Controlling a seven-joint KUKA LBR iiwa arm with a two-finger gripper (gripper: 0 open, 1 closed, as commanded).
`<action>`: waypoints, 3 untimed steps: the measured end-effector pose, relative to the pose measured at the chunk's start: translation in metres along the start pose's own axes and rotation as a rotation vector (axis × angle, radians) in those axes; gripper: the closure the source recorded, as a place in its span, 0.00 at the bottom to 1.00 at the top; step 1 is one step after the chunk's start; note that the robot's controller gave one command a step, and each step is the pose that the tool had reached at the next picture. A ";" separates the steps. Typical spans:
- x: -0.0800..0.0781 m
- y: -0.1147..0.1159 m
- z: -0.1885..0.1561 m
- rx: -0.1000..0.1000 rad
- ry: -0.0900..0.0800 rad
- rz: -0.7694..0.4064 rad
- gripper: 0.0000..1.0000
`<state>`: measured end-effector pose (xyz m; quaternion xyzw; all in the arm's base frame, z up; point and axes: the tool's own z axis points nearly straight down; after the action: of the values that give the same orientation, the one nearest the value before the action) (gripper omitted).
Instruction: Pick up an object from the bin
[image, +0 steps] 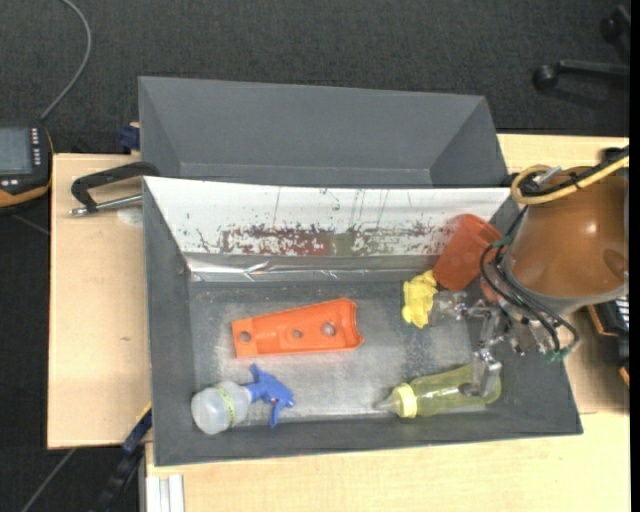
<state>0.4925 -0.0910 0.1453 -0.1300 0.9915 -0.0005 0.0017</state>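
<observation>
The gripper (487, 370) sits low, well right of the orange block (297, 330), over the far end of the yellow-green bottle (440, 392) that lies flat to the block's front-right; I cannot tell whether its jaws are open or closed, so grasping and lifting seemingly remain.

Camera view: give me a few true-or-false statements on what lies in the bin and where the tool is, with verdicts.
1. An orange block with holes lies flat near the middle of the bin. True.
2. A clear spray bottle with a blue trigger lies at the lower left. True.
3. The tool is over the spray bottle. False: it is at the lower right, at the end of a yellow-green bottle.
4. The yellow-green bottle stands upright. False: it lies on its side.
5. A yellow crumpled thing touches the orange block. False: it lies apart, to the block's right.
</observation>
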 end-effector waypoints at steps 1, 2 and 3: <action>0.000 0.002 0.011 -0.003 0.000 -0.171 0.00; -0.002 0.002 0.069 0.001 -0.001 -0.365 0.00; -0.004 0.022 0.075 -0.004 -0.002 -0.311 1.00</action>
<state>0.4913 -0.0688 0.0705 -0.2820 0.9594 0.0015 0.0023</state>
